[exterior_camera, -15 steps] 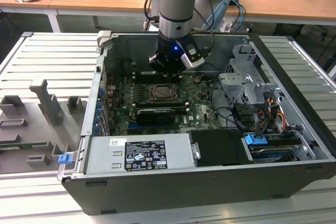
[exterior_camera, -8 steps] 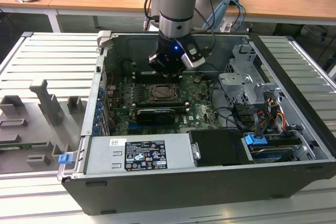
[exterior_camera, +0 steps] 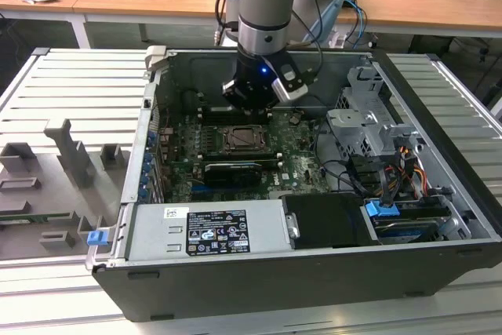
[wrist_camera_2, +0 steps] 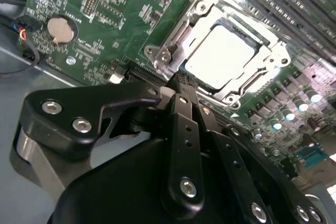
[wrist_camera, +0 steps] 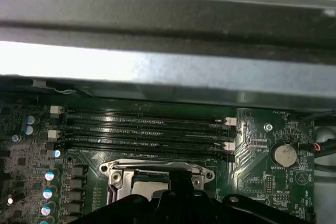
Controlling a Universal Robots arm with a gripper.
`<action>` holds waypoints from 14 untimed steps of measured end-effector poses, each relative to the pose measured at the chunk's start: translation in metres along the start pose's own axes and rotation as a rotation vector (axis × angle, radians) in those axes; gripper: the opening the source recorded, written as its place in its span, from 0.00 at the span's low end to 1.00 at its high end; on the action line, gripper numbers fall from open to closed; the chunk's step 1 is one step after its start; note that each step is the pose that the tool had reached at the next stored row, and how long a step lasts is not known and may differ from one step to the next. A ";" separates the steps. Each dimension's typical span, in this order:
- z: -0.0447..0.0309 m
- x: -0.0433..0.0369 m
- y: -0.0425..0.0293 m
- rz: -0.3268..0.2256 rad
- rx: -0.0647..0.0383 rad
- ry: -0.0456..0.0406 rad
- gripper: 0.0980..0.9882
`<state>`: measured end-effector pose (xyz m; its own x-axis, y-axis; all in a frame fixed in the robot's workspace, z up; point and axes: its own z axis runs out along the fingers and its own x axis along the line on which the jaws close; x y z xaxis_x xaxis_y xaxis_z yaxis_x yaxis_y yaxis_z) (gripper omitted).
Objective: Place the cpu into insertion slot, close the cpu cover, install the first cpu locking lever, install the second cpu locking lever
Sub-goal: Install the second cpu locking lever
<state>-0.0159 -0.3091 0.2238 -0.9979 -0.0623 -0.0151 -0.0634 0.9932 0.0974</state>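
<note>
The cpu (wrist_camera_2: 218, 56) sits just beyond the claw (wrist_camera_2: 181, 85); light, stiff, fragile, edges only; claw's grip is empty.

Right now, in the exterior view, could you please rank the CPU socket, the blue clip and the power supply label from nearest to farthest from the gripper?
1. CPU socket, just below the gripper on the motherboard.
2. Power supply label, at the case's front edge.
3. Blue clip, outside the case toward the exterior view's left.
</note>
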 end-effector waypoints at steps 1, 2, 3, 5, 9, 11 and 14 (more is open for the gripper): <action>-0.0002 0.0002 -0.0024 0.000 0.000 0.0000 0.01; -0.0004 0.0003 -0.0043 0.000 0.000 -0.0001 0.01; -0.0006 0.0004 -0.0064 0.000 0.000 -0.0001 0.01; -0.0012 0.0007 -0.0118 0.000 0.000 0.0000 0.01; -0.0017 0.0010 -0.0152 0.000 0.000 0.0000 0.01; -0.0021 0.0010 -0.0158 0.000 0.000 -0.0001 0.01; -0.0082 0.0009 -0.0162 0.000 0.000 -0.0001 0.01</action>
<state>-0.0158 -0.3261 0.2303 -0.9979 -0.0624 -0.0152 -0.0636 0.9932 0.0976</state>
